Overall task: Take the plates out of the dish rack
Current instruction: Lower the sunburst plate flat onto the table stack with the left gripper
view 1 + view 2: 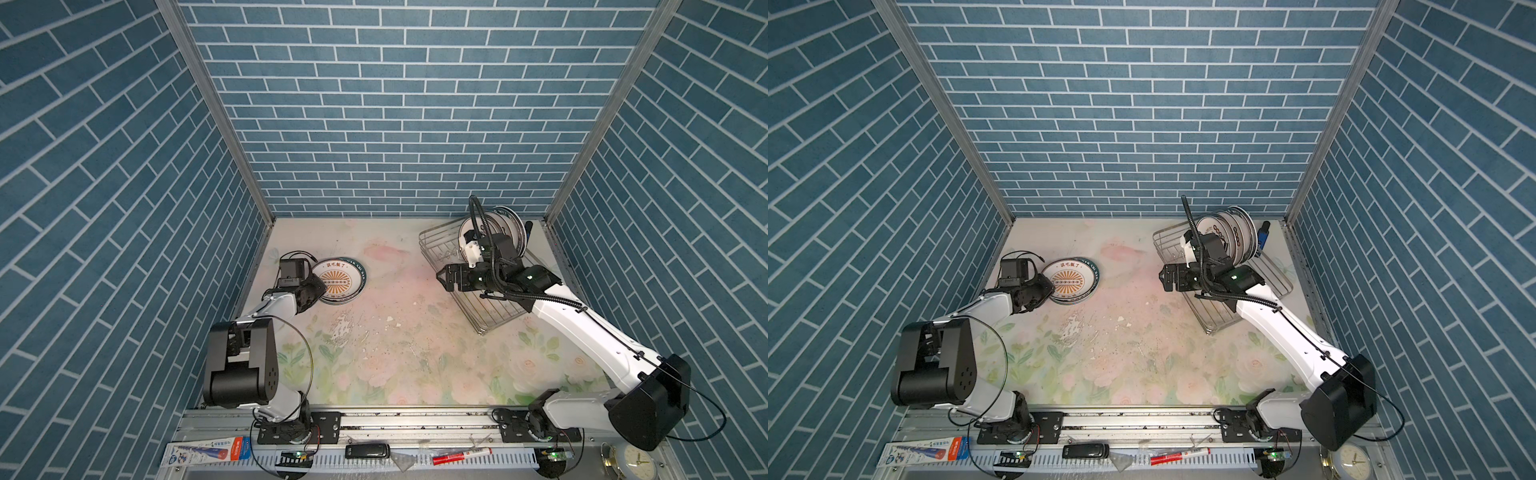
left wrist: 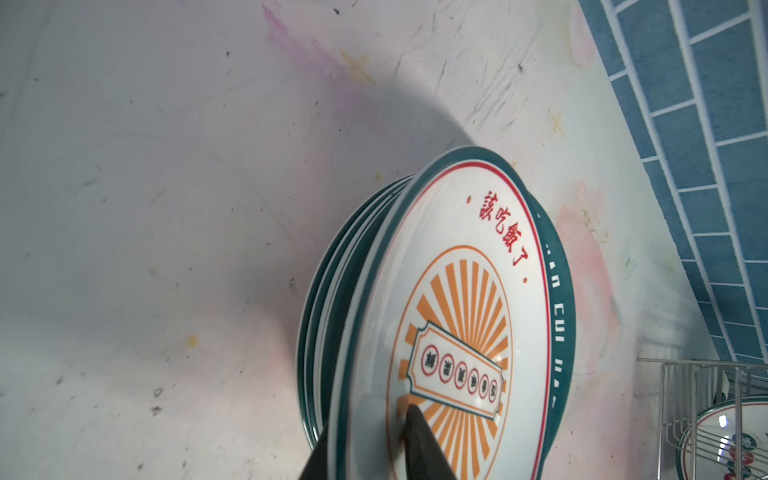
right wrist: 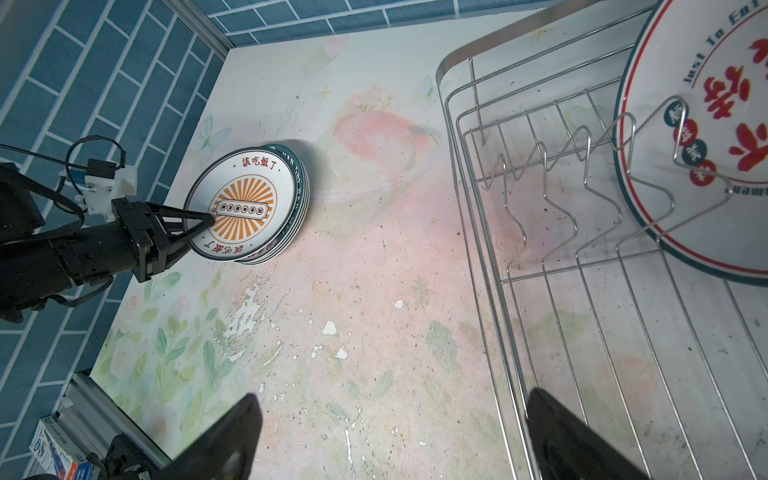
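Several plates (image 1: pixel 343 282) (image 1: pixel 1075 282) (image 3: pixel 249 208) lie stacked flat at the back left; the top one (image 2: pixel 457 291) shows an orange sunburst and red characters. My left gripper (image 1: pixel 322 286) (image 1: pixel 1050 286) (image 2: pixel 370 424) (image 3: pixel 199 228) straddles this top plate's near rim, one finger on its face and one under the rim. Whether the fingers still press the plate is unclear. The dish rack (image 1: pixel 432 245) (image 1: pixel 1163 241) (image 3: pixel 457 124) (image 2: pixel 665 395) stands at the back right with a few plates (image 1: pixel 505 226) (image 1: pixel 1229 237) (image 3: pixel 706 124) upright at its far end. My right gripper (image 1: pixel 439 276) (image 1: pixel 1160 277) (image 3: pixel 392 395) hangs open and empty by the rack's left edge.
Blue brick-patterned walls close in the back and both sides. A blue object (image 1: pixel 1263 237) stands behind the rack. On the front rail lie a box (image 1: pixel 208 453), a black device (image 1: pixel 368 451), a red marker (image 1: pixel 461 456) and a clock (image 1: pixel 631 461).
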Controlling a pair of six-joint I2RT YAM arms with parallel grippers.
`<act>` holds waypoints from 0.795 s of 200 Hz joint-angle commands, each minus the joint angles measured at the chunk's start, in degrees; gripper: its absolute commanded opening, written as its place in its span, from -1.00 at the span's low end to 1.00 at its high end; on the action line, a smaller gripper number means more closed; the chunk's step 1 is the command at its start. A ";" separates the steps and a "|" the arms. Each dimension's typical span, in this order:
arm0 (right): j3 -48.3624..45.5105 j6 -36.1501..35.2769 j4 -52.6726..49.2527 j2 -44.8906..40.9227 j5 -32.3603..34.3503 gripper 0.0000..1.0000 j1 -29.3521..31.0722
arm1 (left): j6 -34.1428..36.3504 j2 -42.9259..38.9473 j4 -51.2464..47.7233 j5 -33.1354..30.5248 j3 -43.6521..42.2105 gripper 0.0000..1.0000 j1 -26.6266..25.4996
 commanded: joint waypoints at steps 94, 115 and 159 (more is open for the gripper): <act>-2.19 -2.60 1.48 1.20 -3.16 0.98 0.34 | 2.53 -0.02 -3.09 -0.99 2.90 0.01 0.08; -2.24 -2.79 1.37 1.38 -3.24 0.98 0.33 | 2.88 -0.05 -3.21 -0.91 3.04 0.06 0.08; -1.11 -5.27 -0.67 2.20 0.14 0.98 0.33 | 2.69 -3.58 -1.51 -0.93 0.75 0.50 0.08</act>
